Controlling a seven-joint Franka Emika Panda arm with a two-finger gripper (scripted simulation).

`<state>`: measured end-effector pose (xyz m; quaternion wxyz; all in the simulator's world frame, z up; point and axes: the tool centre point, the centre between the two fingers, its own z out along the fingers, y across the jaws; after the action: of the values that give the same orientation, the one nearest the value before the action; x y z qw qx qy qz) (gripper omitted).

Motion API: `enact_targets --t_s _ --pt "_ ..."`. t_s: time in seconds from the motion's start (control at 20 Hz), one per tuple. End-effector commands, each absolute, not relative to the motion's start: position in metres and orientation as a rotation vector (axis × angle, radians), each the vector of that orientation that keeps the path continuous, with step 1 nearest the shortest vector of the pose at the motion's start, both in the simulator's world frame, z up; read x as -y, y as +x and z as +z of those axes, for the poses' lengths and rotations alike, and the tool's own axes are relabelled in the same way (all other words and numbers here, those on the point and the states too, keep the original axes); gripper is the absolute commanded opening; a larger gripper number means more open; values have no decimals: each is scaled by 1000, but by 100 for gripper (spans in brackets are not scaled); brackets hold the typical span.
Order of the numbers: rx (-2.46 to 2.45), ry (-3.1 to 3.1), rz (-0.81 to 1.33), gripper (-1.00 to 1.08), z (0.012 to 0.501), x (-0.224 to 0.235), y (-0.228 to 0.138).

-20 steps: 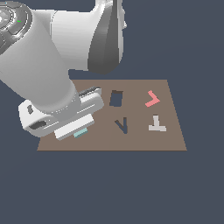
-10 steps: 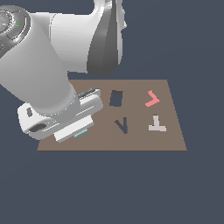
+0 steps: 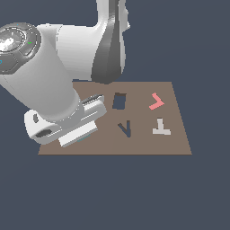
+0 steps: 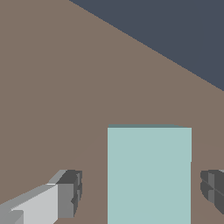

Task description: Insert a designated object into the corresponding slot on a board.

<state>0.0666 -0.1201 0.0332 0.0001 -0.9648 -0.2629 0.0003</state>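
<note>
Since the previous frames the arm is sitting lower over the board [image 3: 175, 139], at the exterior view's left end. No readable markings anywhere. Wrist view is showing the teal block [image 4: 148, 175] lying flat on the board between the fingers [image 4: 70, 192], which are standing apart, not touching it. Exterior view is hiding it almost wholly behind the gripper [image 3: 81, 132]; the slot [image 3: 119, 102] is lying well apart.

Block [image 4: 149, 175] flat on the board [image 4: 57, 96], between the fingers [image 4: 70, 192], apart from both.
</note>
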Motion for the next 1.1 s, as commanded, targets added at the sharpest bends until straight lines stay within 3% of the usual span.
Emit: enact_targets --t_s 0.0,0.05,1.05 --pt "826 -3031 0 100 30 120 67" --pt "826 -3031 0 -100 30 120 67" --pt "808 -3036 1 -100 33 119 64"
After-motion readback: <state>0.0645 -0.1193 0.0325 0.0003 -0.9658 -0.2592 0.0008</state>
